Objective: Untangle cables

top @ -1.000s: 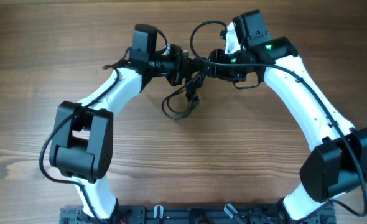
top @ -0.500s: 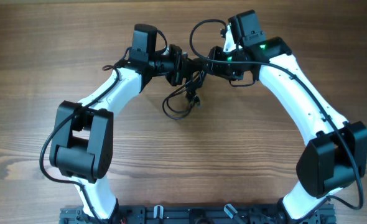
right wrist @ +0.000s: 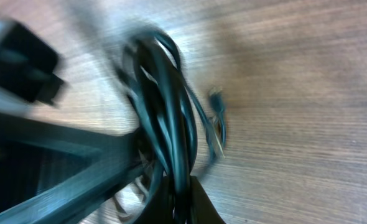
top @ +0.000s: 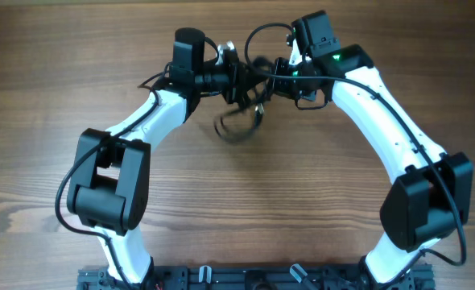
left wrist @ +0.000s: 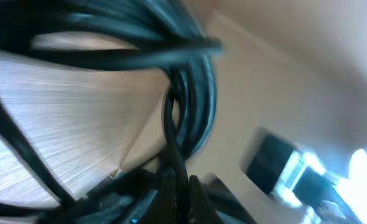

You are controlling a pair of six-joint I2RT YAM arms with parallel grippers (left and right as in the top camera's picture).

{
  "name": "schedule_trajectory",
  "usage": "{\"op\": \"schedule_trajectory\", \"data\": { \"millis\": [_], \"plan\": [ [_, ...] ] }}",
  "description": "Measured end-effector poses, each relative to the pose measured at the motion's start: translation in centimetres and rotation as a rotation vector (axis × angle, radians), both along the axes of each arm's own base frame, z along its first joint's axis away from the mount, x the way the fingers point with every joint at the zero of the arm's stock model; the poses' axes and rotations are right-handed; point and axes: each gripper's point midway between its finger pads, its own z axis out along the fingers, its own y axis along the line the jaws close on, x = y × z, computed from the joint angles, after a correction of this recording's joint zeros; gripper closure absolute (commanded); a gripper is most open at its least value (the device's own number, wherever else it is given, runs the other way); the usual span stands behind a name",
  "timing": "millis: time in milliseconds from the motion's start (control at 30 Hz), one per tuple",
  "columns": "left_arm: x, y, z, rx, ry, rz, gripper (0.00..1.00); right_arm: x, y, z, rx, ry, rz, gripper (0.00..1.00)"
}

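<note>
The cables [top: 239,121] are thin black cords in a loose bundle at the back middle of the table, partly lifted and blurred. My left gripper [top: 239,74] is shut on the cables from the left. My right gripper [top: 271,74] is shut on them from the right, a few centimetres away. In the left wrist view the cords [left wrist: 193,93] fill the frame and run down between the fingers [left wrist: 180,193]. In the right wrist view a thick bunch of cords [right wrist: 168,106] passes between the fingers [right wrist: 182,199], and a small plug end [right wrist: 218,121] hangs beside it.
The wooden table [top: 326,201] lies under both arms. Each arm's own thicker black wire arcs above its gripper, on the left [top: 213,50] and on the right [top: 258,36]. The arm bases stand at the front edge.
Both grippers have moved a little toward the back of the table. The hanging loop of cables has risen with them and now shows blurred.
</note>
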Motion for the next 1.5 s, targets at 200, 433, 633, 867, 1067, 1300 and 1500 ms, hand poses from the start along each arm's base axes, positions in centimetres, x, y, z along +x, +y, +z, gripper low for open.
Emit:
{"op": "schedule_trajectory", "data": {
  "millis": [200,433,633,867,1067,1300,1500],
  "plan": [
    [-1.5,0.8,3.6,-0.109,-0.296,-0.204,0.96,0.3,-2.9,-1.4,-0.041,0.040,-0.026,0.96],
    [-2.8,4.5,4.9,-0.180,-0.523,-0.343,0.96,0.0,-4.5,-2.2,-0.044,0.089,-0.048,0.96],
    [-2.6,6.7,3.0,-0.162,-0.450,-0.301,0.96,-1.4,-4.7,-2.7,-0.062,0.138,-0.011,0.96],
    [-4.3,11.0,-10.4,0.433,0.035,-0.064,0.96,-2.3,-4.5,-3.8,-0.085,0.155,0.077,0.96],
    [-4.3,11.5,-12.4,0.660,-0.079,-0.104,0.96,-2.5,-4.6,-4.1,-0.135,0.089,0.274,0.96],
    [-1.3,8.1,-7.2,0.427,-0.488,-0.174,0.96,-2.2,-6.3,-1.3,0.135,0.081,0.265,0.67],
    [-1.2,6.7,-0.8,0.208,-0.737,-0.217,0.96,-4.9,-2.5,5.0,0.156,-0.083,0.428,0.52]
  ]
}}
